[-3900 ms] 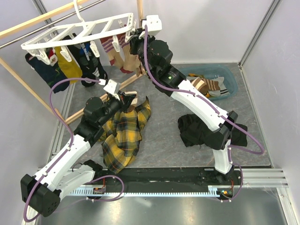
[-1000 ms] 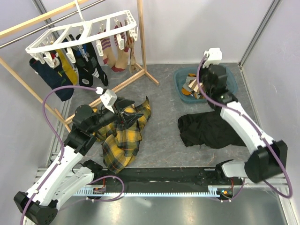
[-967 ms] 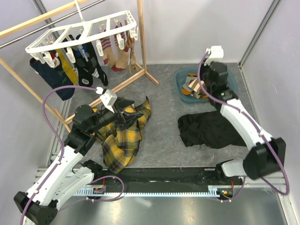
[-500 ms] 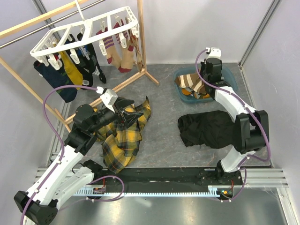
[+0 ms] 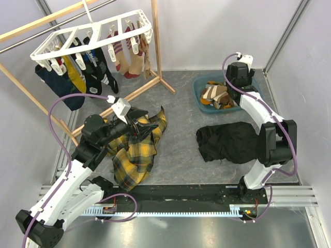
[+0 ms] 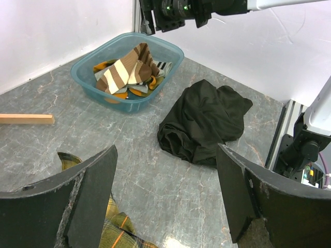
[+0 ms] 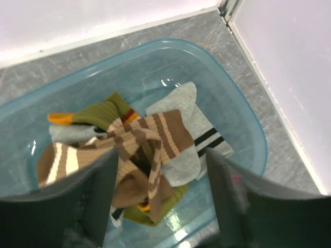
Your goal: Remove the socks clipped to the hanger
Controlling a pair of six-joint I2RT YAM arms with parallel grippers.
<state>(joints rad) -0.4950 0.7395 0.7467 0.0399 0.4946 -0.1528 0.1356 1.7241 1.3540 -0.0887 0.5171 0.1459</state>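
**One more sock dropped in the bin, several still clipped**

At the far left the hanger (image 5: 90, 32) still carries socks (image 5: 76, 75): navy, mustard, dark ones, and a red-white pair near its right end. It has swung a little from where it sat half a second ago. Below it the left jaws stay spread wide over the plaid cloth (image 5: 135, 152), gripping nothing, as they were a second ago. Farther right the black garment (image 5: 227, 142) lies on the desk (image 5: 181, 119). At the far right the right jaws, clamped a second ago, have sprung apart above the bin (image 7: 238, 103). The brown striped sock (image 7: 145, 142) now lies loose on the heap inside, clear of both fingers. So that sock is off the hanger and delivered. By my reading, the right arm must go back left for the rest.

White marks show on one navy sock, too small to read. No other writing or label can be made out.
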